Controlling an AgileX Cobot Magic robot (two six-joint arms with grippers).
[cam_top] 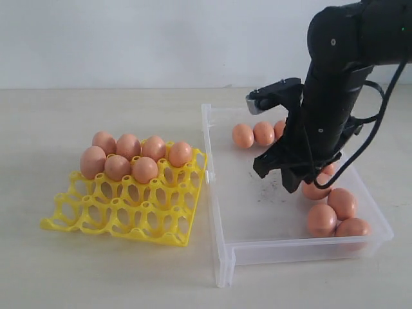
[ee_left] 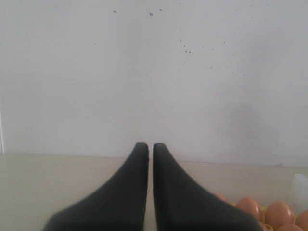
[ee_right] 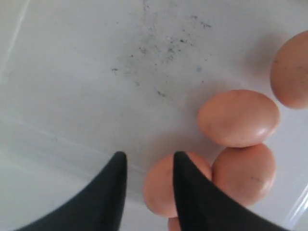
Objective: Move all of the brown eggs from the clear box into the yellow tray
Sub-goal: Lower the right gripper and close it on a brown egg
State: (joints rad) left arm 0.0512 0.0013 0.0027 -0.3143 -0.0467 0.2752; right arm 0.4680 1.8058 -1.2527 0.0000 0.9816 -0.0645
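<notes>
The left gripper [ee_left: 149, 147] does not appear in the exterior view. Its wrist view shows the two dark fingers [ee_left: 120, 192] drawn together with only a thin slit between them and nothing in it, pointing toward a pale wall [ee_left: 154, 72] above the table [cam_top: 96, 277].

On the left of the table sits the tray [cam_top: 116, 222]. Seven eggs [cam_top: 128, 145] fill its far cups: four along the far row and three in the next row, starting from the left. The two near rows are bare.

Just right of the tray, nearly touching it, is the box [cam_top: 290, 251], its floor marked with dark specks [cam_top: 267, 190] near the middle. Three eggs lie in a row by the far wall, the rightmost partly hidden behind the arm [cam_top: 328, 96]. More eggs cluster toward the near right corner, packed close, some hidden behind the arm.

The arm reaches down into the box from the far right, with the right gripper [ee_right: 147, 161] low over the floor just left of that cluster. Its fingers stand apart, with mostly bare floor and the edge of an egg showing between them. One finger overlaps that egg in the wrist view; whether it touches cannot be told.
</notes>
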